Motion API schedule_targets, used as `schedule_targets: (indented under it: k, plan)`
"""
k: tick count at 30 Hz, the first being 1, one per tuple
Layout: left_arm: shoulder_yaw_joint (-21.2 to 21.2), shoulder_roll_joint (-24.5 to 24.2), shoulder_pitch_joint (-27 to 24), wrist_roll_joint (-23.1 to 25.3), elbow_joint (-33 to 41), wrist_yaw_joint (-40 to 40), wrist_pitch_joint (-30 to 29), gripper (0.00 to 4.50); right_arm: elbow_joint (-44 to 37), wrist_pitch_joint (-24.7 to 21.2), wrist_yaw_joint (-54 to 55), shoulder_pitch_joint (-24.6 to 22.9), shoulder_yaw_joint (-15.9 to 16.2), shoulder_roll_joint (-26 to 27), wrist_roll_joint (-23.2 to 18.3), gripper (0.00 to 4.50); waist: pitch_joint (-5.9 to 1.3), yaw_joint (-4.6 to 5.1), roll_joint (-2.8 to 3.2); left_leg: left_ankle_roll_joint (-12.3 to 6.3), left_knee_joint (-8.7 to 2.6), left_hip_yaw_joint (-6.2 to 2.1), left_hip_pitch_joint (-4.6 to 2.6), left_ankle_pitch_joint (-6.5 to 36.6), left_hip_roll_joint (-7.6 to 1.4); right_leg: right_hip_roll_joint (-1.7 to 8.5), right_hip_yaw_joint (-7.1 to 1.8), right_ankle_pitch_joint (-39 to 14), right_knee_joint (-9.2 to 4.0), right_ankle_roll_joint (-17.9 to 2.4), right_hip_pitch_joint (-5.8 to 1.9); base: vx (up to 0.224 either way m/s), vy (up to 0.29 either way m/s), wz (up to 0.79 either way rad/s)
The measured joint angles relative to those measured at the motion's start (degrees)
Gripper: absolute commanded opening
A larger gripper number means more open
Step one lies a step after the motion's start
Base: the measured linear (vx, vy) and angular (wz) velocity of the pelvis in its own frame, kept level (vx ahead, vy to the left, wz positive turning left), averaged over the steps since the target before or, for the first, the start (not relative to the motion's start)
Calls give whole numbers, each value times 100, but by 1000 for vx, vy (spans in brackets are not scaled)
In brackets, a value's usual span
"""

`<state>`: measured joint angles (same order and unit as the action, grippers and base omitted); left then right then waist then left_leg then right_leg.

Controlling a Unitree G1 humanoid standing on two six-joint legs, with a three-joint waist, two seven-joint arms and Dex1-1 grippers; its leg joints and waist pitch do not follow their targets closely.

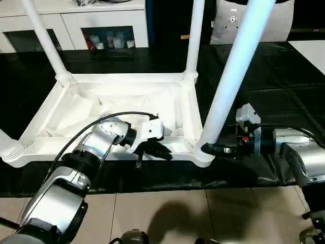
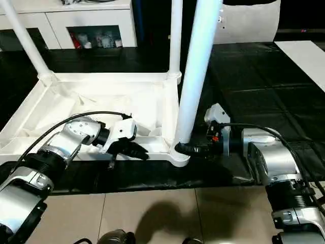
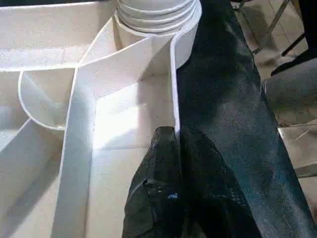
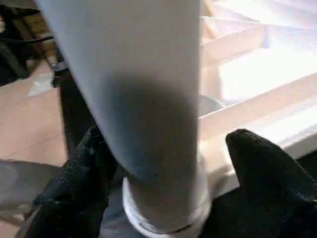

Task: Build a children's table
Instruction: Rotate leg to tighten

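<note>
Plastic is what we are dealing with: the children's table [image 1: 122, 109] is lying upside down on the black-covered table top [image 1: 264, 76], its ribbed underside facing up, and it is looking light and stiff, with smooth, rather slippery surfaces. We are judging that the thin ribs and rim can bend a little under a hard pinch, so a moderate squeeze is enough.

We are counting one square top and four legs in their corner sockets: two far ones [image 1: 45, 40] [image 1: 194, 35], the near right one [image 1: 231, 71], and a near left one [image 1: 7, 145] showing just at the picture edge.

Our left gripper [image 1: 152, 151] is pinching the near rim [image 3: 174, 89] of the top, its fingers [image 3: 163, 148] almost fully closed on that thin wall. Our right gripper [image 2: 189, 149] is standing wide around the base of the near right leg, one finger on each side; we cannot tell whether the fingers are pressing the leg or just staying beside it.

For handling, we are thinking the best hold on a leg is low, near the socket, where it is thickest and a push goes straight down. The rim is a good place for steadying the top. Higher on the tapered leg the gripper would probably be slipping.
</note>
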<state>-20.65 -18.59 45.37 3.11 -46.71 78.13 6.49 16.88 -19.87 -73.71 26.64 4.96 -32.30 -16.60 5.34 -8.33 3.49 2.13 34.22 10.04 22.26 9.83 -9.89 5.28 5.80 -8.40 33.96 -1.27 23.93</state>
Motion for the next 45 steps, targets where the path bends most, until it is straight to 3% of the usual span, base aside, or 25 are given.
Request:
schedule_targets:
  k: [12, 16, 21, 27, 31, 33, 39, 45]
  plan:
    - [15, 19, 30, -55, -80, 187, -77, 0, -54, -389, -242, -56, -20, -8, -326, 248, 0, -17, 0, 0, 3, 0, 1, 0, 1, 1, 0, -1, -2, 1, -1, 0, 0, 0]
    - [79, 111, 23, -88, -76, 102, -304, 0, -286, -664, 87, -207, -175, 116, -381, 217, 0, -24, 0, 0, 3, 0, -1, 0, 1, 1, -1, -2, 1, 4, -2, 0, 0, 0]
    - [279, 308, 109, -28, -91, -727, -1007, 0, -346, -869, 1395, -145, -413, 619, -140, 209, 0, 58, -3, -2, 10, 2, -12, -16, 0, 1, -2, -19, 4, 32, -3, 0, 0, 0]
    - [566, 870, 318, 17, -195, -2195, -1748, 0, -226, -1338, 3894, 359, -920, 1630, 339, 204, 14, 346, -30, 4, 11, 10, -7, -20, 1, 2, -5, -19, -19, 33, 2, 0, 0, 0]
    - [794, 1293, 373, 1, -233, -3013, -2024, 0, -35, -1184, 4958, 532, -1185, 2031, 454, 204, 19, 366, -38, -5, -6, 11, 6, -12, 2, 2, -2, -12, -25, 29, 12, 0, 0, 0]
    - [825, 1351, 373, -12, -218, -3085, -2041, 0, -9, -992, 5059, 526, -1184, 2051, 514, 272, 18, 353, -37, -13, -28, 11, 9, -13, 2, 0, 1, 5, -25, 5, 23, 0, 0, 0]
    - [755, 1220, 375, -11, -112, -2940, -1930, 0, -47, -781, 4600, 447, -1171, 1935, 471, 314, 15, 310, -32, -32, -29, 8, 88, -22, -1, -2, 4, -11, 8, 3, 117, 0, 0, 0]
    - [602, 966, 374, 151, -118, -2669, -1609, 0, 27, -623, 3959, 203, -888, 1400, 455, 372, 15, 295, -32, -36, 10, 6, 91, -20, -4, -1, 3, 9, 9, -8, 109, 0, 0, 0]
